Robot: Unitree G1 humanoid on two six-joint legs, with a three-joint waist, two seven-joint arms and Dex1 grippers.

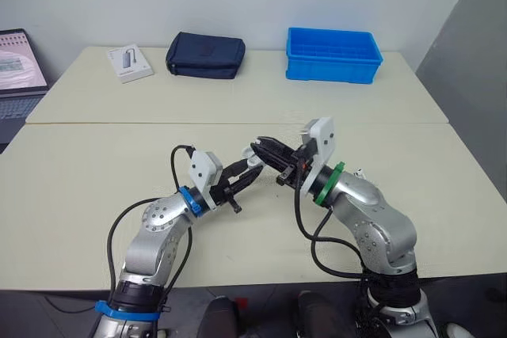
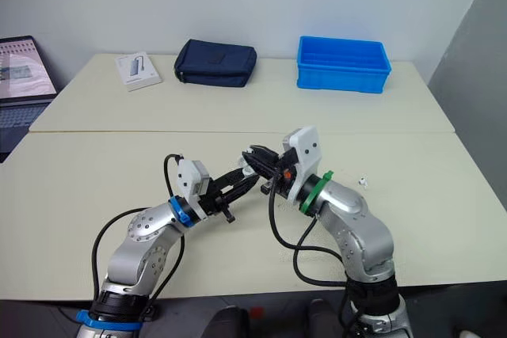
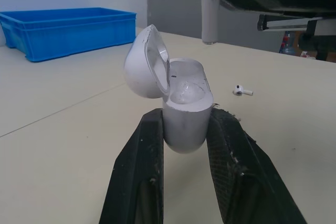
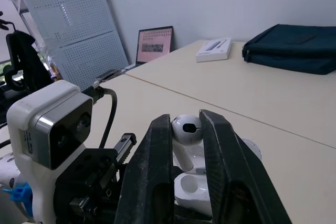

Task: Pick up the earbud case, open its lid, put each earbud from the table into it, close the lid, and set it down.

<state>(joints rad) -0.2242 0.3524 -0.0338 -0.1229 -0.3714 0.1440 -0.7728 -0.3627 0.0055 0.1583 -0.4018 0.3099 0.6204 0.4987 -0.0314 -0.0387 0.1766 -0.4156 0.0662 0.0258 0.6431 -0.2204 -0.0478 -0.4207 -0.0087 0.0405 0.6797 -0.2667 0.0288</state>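
White glossy plastic earbud case (image 3: 184, 114) sits clamped by its rounded body between the two black fingers of the left end effector (image 3: 186, 121), held off the pale beige worktop (image 1: 95, 195) near its front middle; picking up and opening look done, since the domed hinged lid (image 3: 144, 64) stands swung back and the two wells lie exposed; neither well appears to hold an earbud, though the glossy interior makes that hard to confirm.

Facing it, the right end effector (image 4: 186, 120) is closed on the first white stemmed earbud (image 4: 185, 129), pinching its bulbous head; the earbud hangs just above the case mouth and is, by my reading, not yet seated.

The second white earbud (image 3: 242, 91) lies on the worktop beside the right arm, well apart from the case; so the remaining work is seating this earbud, fetching and seating the other, shutting the lid and setting the case down.

As to direction, the case's long axis runs from its rounded base to its open mouth, upward across the left fingers; the mouth points up and toward the right end effector, with the lid tipped off to one side of that axis; the held earbud's long axis is its stem, pointing down toward the wells; the lying earbud rests on its side.
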